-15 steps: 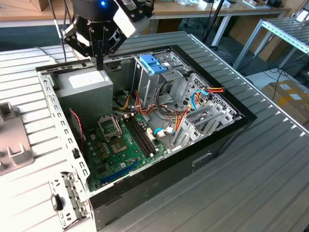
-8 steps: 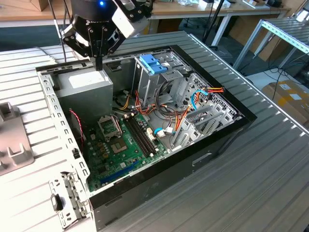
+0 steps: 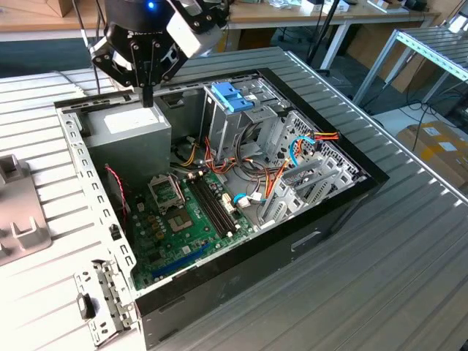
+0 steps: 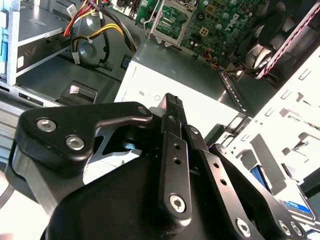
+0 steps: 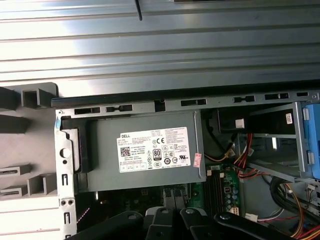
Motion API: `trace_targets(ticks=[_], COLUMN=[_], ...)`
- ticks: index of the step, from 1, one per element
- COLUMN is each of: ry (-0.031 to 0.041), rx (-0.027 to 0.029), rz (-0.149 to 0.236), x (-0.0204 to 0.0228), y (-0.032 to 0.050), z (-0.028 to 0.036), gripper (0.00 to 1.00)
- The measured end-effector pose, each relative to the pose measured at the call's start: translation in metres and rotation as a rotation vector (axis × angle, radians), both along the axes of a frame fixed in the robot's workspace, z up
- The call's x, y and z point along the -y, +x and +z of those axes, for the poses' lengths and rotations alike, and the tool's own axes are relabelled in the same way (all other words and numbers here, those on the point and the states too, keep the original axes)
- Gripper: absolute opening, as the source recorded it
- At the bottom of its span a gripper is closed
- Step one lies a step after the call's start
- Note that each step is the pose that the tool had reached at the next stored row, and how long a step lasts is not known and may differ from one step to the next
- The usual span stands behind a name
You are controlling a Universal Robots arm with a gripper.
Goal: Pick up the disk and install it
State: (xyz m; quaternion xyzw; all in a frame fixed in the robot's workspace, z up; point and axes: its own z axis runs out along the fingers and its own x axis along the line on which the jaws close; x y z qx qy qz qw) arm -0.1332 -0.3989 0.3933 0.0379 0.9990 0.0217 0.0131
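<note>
Closed, empty black gripper [image 3: 148, 99] hovers above grey metal power-supply box [image 3: 135, 130]; nearby blue-railed silver metal disk [image 4: 290, 200] looks rigid, fragile, best gripped by rails.

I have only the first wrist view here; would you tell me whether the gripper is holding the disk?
Observer: No. In the second wrist view the gripper is shut and holds nothing.
Operator: Thank you. Where is its tip?
Observer: In the exterior view it points down just above the grey power supply, toward the exterior view's left end of the case.
Operator: And further along the case?
Observer: A pale blue latch sits on top of the drive cage.
</note>
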Motion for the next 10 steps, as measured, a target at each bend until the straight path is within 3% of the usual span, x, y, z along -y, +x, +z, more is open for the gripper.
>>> trace_targets(ticks=[10], ry=[0.0], rx=[0.0], rz=[0.0], x=[0.0], y=[-0.0017], z=[0.0], gripper=[0.11])
